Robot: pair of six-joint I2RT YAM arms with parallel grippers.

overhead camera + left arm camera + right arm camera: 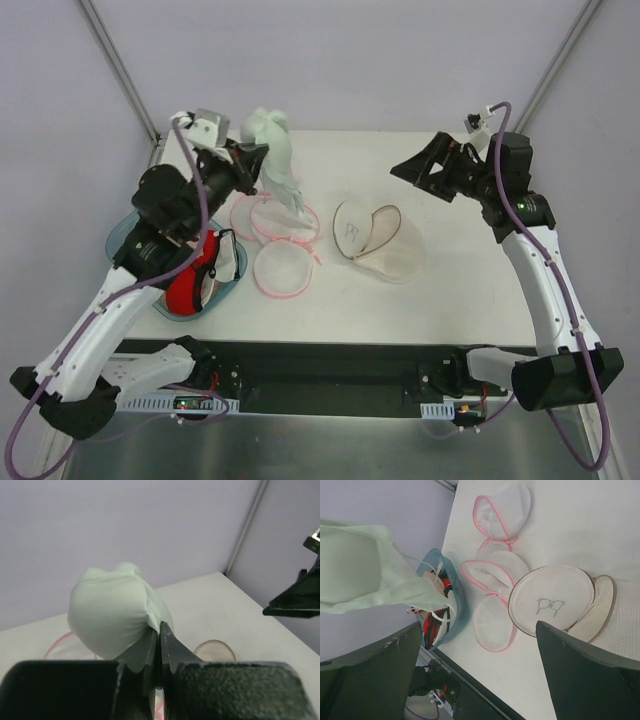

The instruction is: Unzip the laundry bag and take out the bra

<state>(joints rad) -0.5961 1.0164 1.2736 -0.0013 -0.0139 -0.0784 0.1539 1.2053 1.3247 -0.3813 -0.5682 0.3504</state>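
The laundry bag [378,240] lies open like a clamshell on the table right of centre; it also shows in the right wrist view [551,599] with its dark logo up. My left gripper [256,160] is shut on the bra [277,150], a pale greenish-white garment held high over the table's back left, its tail hanging down. In the left wrist view the bra [112,611] bulges just past the closed fingers [172,647]. It shows at the left in the right wrist view [365,570]. My right gripper [420,170] is open and empty, raised above the back right.
Two pink-rimmed mesh pouches [280,268] lie open left of centre, below the hanging bra. A blue-grey basket [225,285] with a red item [185,290] and other garments sits at the table's left edge. The table's front edge runs below.
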